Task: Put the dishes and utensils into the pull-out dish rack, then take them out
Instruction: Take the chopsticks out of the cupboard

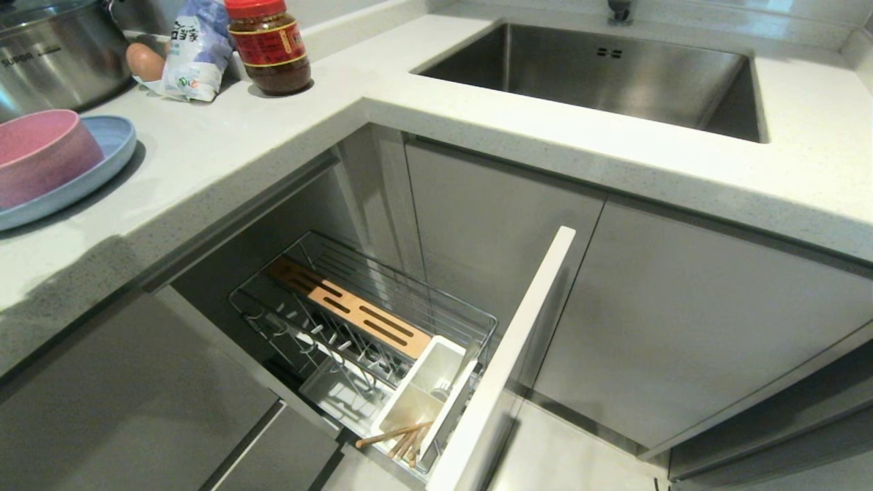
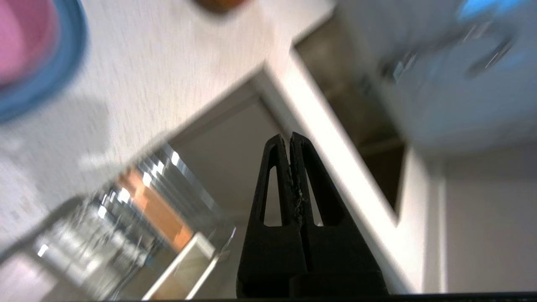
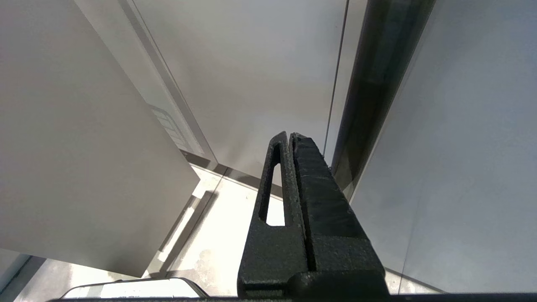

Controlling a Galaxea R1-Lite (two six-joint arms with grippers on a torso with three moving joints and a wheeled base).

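The pink bowl [image 1: 37,153] sits on the light blue plate [image 1: 102,160] on the counter at the left. The pull-out dish rack [image 1: 382,300] stands pulled out below the counter, with its wooden strip [image 1: 351,307] and white utensil cup [image 1: 426,392]. The chopsticks [image 1: 399,436] lean out of the cup's near end. A small silver piece inside the cup may be the fork; I cannot tell. Neither arm shows in the head view. My left gripper [image 2: 290,136] is shut and empty, in the air short of the open rack [image 2: 126,218], with bowl [image 2: 16,37] and plate [image 2: 63,71] off to one side. My right gripper [image 3: 289,135] is shut, parked low by the cabinet doors.
A steel pot [image 1: 54,54], an egg [image 1: 144,60], a bag [image 1: 198,48] and a red-lidded jar [image 1: 269,44] stand at the back left of the counter. The sink [image 1: 600,75] is at the back right. The rack's white front panel [image 1: 505,361] juts into the floor space.
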